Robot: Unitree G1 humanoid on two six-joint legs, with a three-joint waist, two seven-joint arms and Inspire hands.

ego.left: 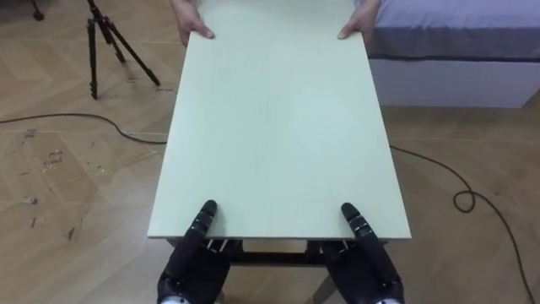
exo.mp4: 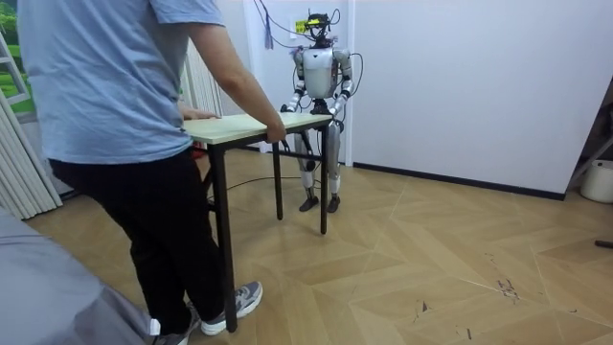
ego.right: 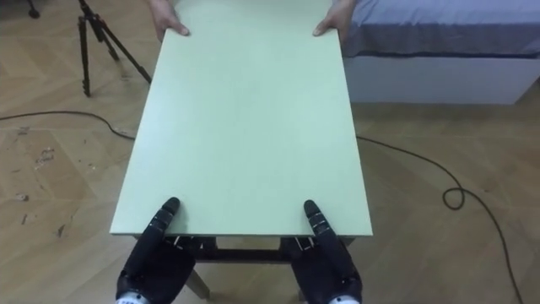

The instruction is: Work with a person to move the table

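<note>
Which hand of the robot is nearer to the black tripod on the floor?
Left. The left hand is at the table's near edge on the tripod's side; the right hand is at the same edge, toward the bed.

Light-brown herringbone wooden parquet floor [ego.left: 67, 169] throughout, scuffed patches well left of low bed with grey-blue cover and white base [ego.left: 456, 51]. Black three-legged tripod [ego.left: 105, 42] also well left of bed. Plain white wall [exo.mp4: 460, 77] across room from bed, dark skirting along foot.

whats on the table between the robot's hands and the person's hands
Nothing: the pale tabletop is bare from the left hand and right hand to the person's hands, in both eye views.
</note>
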